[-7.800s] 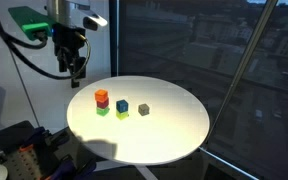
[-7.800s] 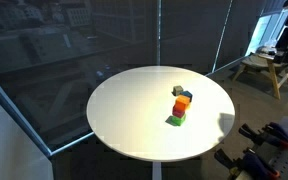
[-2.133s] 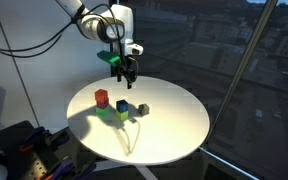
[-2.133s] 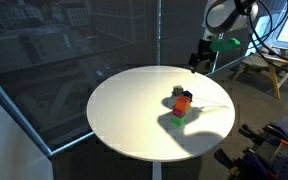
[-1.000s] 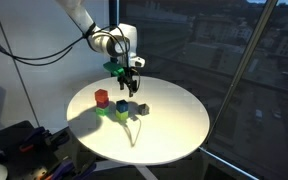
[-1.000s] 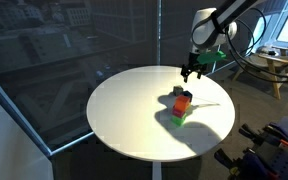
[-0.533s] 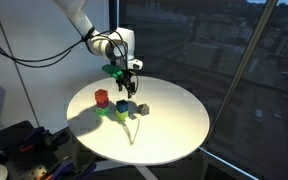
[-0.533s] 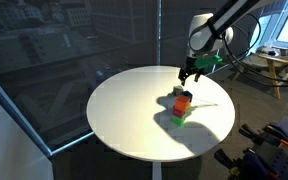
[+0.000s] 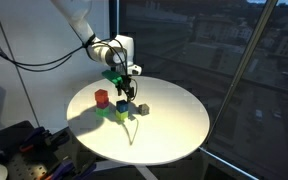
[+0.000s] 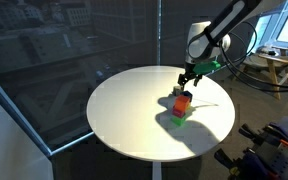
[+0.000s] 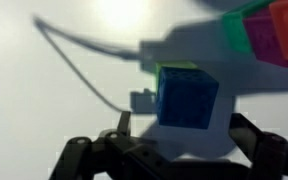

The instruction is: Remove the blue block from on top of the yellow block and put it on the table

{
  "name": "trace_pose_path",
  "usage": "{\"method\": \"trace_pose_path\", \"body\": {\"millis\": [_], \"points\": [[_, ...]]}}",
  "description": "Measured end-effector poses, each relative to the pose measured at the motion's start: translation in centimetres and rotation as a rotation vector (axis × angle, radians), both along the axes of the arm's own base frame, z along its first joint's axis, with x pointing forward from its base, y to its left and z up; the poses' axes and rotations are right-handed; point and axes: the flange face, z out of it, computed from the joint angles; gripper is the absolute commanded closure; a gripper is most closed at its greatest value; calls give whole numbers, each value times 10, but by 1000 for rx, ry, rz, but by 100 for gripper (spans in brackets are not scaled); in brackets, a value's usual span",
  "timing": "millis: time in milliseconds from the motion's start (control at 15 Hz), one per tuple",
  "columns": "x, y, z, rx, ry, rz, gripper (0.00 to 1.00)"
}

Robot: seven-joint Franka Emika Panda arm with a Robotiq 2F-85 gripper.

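Note:
The blue block (image 9: 122, 105) sits on top of the yellow block (image 9: 122, 115) near the middle of the round white table (image 9: 174, 135). My gripper (image 9: 125, 92) hangs just above the stack, open and empty. In the wrist view the blue block (image 11: 187, 97) fills the centre, with a thin edge of the yellow block (image 11: 174, 67) showing under it. The fingertips of my gripper (image 11: 184, 135) stand apart on either side, below the block. In an exterior view my gripper (image 10: 183, 84) is above the blue block.
A grey cube (image 9: 143, 109) lies close beside the stack and shows in the exterior views. A stack of three blocks, red on magenta on green, stands nearby, also visible in an exterior view (image 10: 182, 101). The table edge (image 10: 114, 140) drops off all round.
My gripper has moved down and closer over the blue block. The blocks have not moved.

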Motion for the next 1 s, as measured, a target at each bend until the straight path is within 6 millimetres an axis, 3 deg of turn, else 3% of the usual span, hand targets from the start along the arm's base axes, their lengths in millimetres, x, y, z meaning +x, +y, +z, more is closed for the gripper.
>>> {"method": "trace_pose_path", "body": {"millis": [1000], "points": [[-3, 1, -32, -3, 19, 7, 0]]}}
